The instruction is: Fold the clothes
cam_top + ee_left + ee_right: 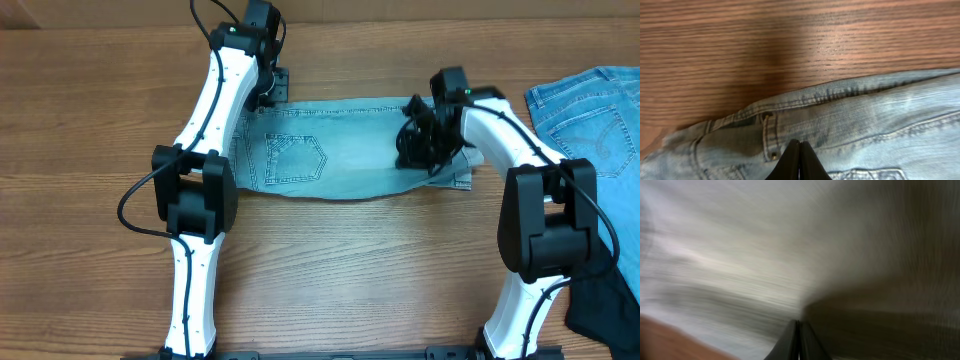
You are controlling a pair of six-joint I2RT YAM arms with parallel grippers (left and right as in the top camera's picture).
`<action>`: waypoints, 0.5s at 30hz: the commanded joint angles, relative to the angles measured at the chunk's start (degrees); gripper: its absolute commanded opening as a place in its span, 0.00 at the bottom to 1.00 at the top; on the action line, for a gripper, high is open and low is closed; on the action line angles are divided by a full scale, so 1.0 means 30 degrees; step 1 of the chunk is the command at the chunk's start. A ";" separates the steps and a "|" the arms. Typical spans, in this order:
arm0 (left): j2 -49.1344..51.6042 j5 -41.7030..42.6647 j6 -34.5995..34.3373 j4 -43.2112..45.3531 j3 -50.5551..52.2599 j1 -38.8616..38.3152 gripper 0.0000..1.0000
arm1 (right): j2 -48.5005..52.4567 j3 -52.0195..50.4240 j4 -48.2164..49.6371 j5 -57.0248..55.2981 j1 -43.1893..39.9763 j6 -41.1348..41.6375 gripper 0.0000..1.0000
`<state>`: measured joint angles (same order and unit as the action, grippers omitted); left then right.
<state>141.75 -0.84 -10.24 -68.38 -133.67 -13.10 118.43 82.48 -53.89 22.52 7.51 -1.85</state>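
Observation:
The pale light-blue denim shorts (340, 150) lie flat across the back middle of the wooden table, waistband to the left, cuffs (458, 178) to the right, a stitched back pocket (295, 158) facing up. My left gripper (268, 98) is shut, its tips above the waistband by a belt loop (770, 137); in the left wrist view (799, 144) no cloth shows between the fingers. My right gripper (412, 148) is shut, low over the leg end. The right wrist view (798, 324) is blurred, with pale cloth (740, 255) filling it.
Medium-blue jeans (590, 110) lie at the back right corner. A dark garment (610, 300) lies at the front right edge. Bare wooden tabletop (350, 270) stretches in front of the shorts and behind the waistband (740, 50).

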 commanded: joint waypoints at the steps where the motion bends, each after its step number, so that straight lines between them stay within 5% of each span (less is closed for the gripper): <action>1: 0.0248 0.0080 0.1231 0.1115 0.1639 0.0087 0.04 | -0.0415 -0.2295 0.1115 -0.2076 -0.0277 0.0685 0.04; 6: 0.0248 -0.1428 0.1508 0.2579 0.2951 0.0568 0.05 | -0.0415 -0.2871 -0.0306 -0.6579 -0.0984 0.0699 0.04; 15: 0.0248 -0.1574 0.1501 0.2776 0.2951 0.1188 0.04 | -0.0437 -0.1355 -0.1005 -0.6615 -0.3402 0.1217 0.09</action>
<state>141.78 -3.92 -6.85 -60.14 -125.29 -10.02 115.98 77.23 -56.31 9.96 0.19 0.67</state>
